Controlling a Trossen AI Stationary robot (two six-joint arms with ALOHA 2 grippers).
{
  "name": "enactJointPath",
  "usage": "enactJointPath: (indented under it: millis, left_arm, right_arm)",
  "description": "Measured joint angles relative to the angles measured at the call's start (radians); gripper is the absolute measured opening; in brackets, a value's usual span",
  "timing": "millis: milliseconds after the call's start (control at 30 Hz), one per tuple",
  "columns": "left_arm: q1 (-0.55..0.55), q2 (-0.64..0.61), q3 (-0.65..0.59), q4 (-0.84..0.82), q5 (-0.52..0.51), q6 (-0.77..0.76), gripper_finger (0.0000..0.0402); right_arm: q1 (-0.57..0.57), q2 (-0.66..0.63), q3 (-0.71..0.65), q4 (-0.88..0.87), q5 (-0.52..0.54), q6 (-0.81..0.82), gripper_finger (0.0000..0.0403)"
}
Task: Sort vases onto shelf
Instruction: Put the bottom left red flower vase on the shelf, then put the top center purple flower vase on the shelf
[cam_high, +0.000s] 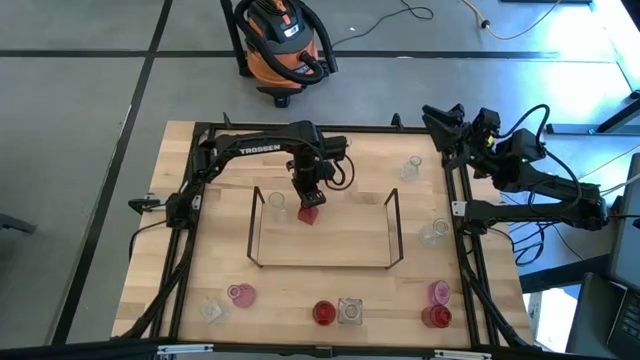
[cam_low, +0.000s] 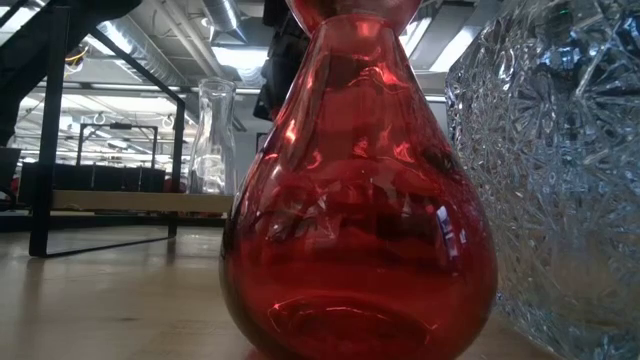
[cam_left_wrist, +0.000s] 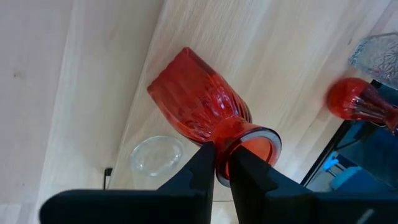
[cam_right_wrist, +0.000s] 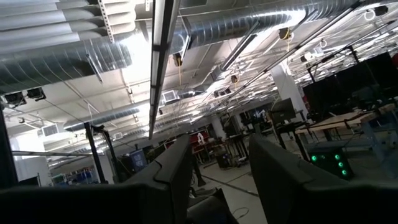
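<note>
The left end effector (cam_left_wrist: 222, 163) pinches the red vase's (cam_left_wrist: 198, 102) rim, its fingertips hiding part of that rim.

The shelf (cam_high: 325, 232) stands in the middle of the table (cam_high: 200, 200). On its far side, toward the left, a vase (cam_high: 309, 212) stands on the shelf with the left gripper (cam_high: 309, 196) directly over it, fingers (cam_left_wrist: 202, 168) either side of its rim. Another vase (cam_high: 276, 201) stands just left of it. Along the near edge sits a row of vases (cam_high: 340, 312). More vases (cam_high: 415, 168) stand right of the shelf. The right gripper (cam_high: 440, 117) hangs beyond the table's far right corner.
</note>
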Motion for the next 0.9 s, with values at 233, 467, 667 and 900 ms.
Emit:
enactJointPath:
  millis: [233, 467, 667, 900]
  left_arm:
    - [0.000, 0.000, 0.000, 0.000, -0.003, 0.022, 0.0064]
    - [0.000, 0.001, 0.000, -0.002, -0.011, 0.022, 0.0096]
    - [0.000, -0.002, 0.025, -0.024, -0.042, 0.021, 0.0111]
    - [0.001, -0.003, 0.112, -0.032, -0.064, 0.018, 0.0114]
  right_arm:
    - [0.000, 0.000, 0.000, 0.000, 0.001, 0.000, 0.0147]
    - [0.000, 0.000, 0.000, 0.000, 0.001, 0.000, 0.0147]
    - [0.000, 0.000, 0.000, 0.000, 0.002, 0.000, 0.0147]
    - [0.000, 0.000, 0.000, 0.000, 0.002, 0.000, 0.0147]
